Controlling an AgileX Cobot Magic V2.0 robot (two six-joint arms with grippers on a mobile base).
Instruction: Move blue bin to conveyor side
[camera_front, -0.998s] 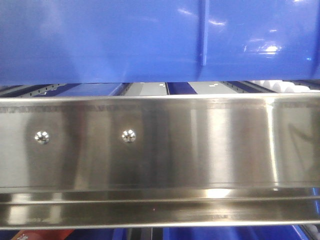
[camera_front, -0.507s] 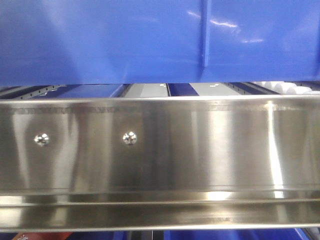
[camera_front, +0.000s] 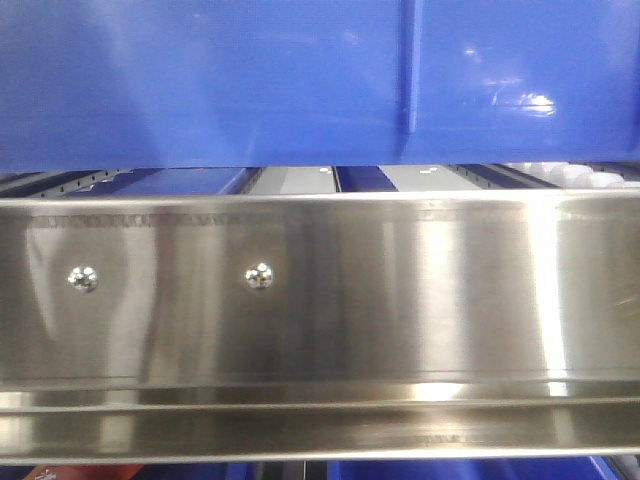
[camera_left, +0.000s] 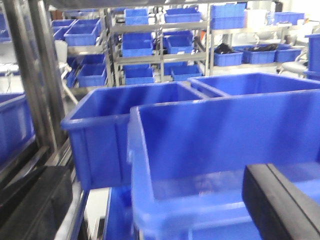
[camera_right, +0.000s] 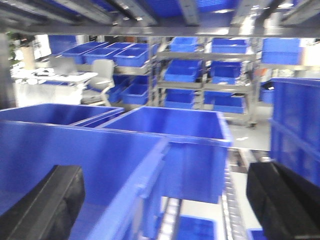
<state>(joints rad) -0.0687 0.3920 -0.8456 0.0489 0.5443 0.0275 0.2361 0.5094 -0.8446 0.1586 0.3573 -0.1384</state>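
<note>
Bin position: the blue bin (camera_front: 200, 80) is being shown close to the front camera, just behind and above the steel rail (camera_front: 320, 290). A narrow gap is being left between its lower edge and the rail top, with white rollers (camera_front: 580, 175) showing beneath. The conveyor is being shown in part.
Left jaws: the left gripper (camera_left: 157, 205) is being held wide, with the bin's left wall lying between its fingers and not being pinched.
Right jaws: the right gripper (camera_right: 160, 200) is likewise being held wide, astride the opposite wall.
Neighbours: another blue crate (camera_left: 125, 120) is being seen just beside the bin.
Handling: the bin is being judged stiff, bulky and fairly light, since no load is being seen inside. Its glossy walls are likely slippery.
Hold: the thickened top rim of each side wall is being favoured, one arm to each.
</note>
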